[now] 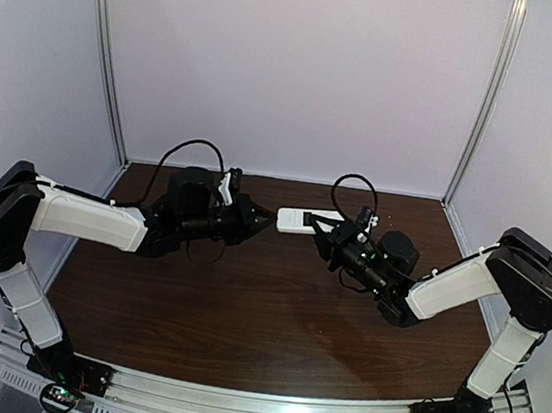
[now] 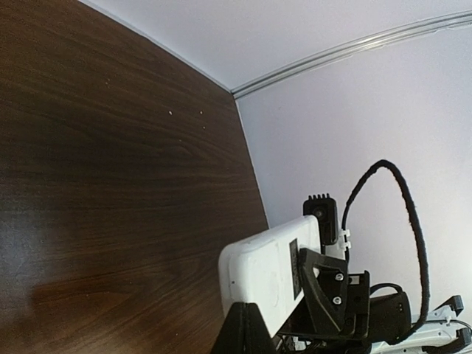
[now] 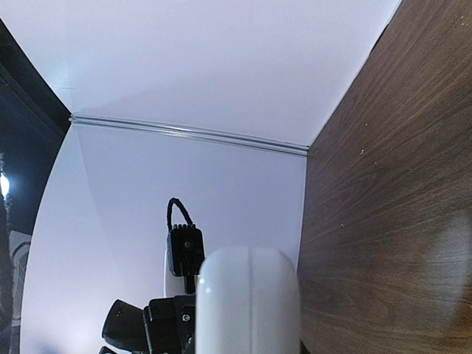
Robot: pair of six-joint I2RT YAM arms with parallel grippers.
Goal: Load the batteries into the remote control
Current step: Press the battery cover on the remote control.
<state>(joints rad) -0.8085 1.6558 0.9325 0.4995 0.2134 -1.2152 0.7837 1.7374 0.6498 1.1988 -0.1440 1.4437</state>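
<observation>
Now the right tool point(image 1: 326, 226) grips the remote control point(image 1: 296, 219) beside left tool point(image 1: 261, 215).

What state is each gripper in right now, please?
Left gripper: closed; whether it holds anything cannot be told.
Right gripper: closed on one end of the remote control.

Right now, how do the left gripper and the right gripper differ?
Grip: the right gripper is clamped on the remote control; the left gripper is shut, with nothing seen in it. Position: the right gripper holds the remote's right part, while the left gripper's tip sits at its free left end. Shared: both point toward each other over the table's far middle.
</observation>
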